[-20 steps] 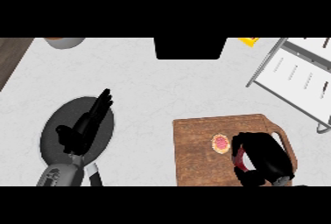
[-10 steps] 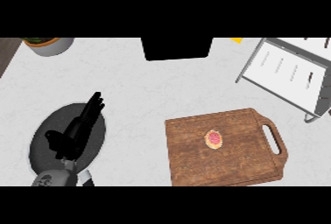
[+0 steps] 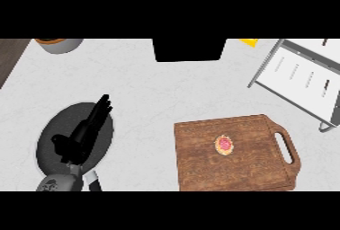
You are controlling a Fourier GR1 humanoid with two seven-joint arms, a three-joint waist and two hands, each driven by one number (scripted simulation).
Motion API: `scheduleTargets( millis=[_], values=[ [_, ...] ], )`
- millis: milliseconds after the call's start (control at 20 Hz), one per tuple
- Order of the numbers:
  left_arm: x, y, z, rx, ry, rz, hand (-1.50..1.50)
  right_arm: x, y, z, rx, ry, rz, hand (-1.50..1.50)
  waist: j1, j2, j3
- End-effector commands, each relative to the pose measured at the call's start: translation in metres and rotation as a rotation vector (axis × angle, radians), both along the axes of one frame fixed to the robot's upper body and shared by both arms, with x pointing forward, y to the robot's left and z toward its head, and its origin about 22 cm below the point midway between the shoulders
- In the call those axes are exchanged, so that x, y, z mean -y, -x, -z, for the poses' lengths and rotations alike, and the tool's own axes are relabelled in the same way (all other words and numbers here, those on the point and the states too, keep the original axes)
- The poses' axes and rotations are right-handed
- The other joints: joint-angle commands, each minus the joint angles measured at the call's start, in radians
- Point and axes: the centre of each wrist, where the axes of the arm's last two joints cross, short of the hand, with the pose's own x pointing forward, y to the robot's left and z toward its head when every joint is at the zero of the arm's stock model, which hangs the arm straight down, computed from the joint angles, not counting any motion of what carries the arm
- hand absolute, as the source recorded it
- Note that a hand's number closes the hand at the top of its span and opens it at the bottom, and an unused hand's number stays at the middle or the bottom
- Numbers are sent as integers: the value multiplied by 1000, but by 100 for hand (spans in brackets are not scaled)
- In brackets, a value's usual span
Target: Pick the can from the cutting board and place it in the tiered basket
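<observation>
A small round food item, seen from above with a reddish top and tan rim, lies near the middle of the brown wooden cutting board (image 3: pixel 199 170) at the lower right. The board's handle slot faces right. The tiered basket (image 3: pixel 302 76), a white wire rack, sits at the upper right. My left hand (image 3: pixel 81 137) rests open at the lower left, fingers straight and pointing up-right, well apart from the board. My right hand shows nowhere in the view.
A grey plant pot with a brown rim (image 3: pixel 60 44) stands at the upper left. A black box (image 3: pixel 189 49) sits at the top centre, with a yellow object (image 3: pixel 249 42) beside it. A dark frying pan lies under the left hand.
The right hand, which was over the board one second ago, has left the view. The whole scene has shifted as the view moved; the food item stays on the board.
</observation>
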Motion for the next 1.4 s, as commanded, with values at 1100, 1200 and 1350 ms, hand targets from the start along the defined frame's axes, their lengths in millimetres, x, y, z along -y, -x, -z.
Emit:
scheduleTargets(
  millis=[1100,1200,1350],
  values=[
    [16,-9,0,11,2,74,0,-62,-181,-155,96,-134,-57,150,77,16,-2],
    [20,-11,-17,22,-10,94,0,-68,-195,-152,69,-118,-85,150,87,17,-1],
    [18,-18,-11,27,4,71,0,-88,-222,-114,76,-147,-108,150,73,17,-1]
  ],
)
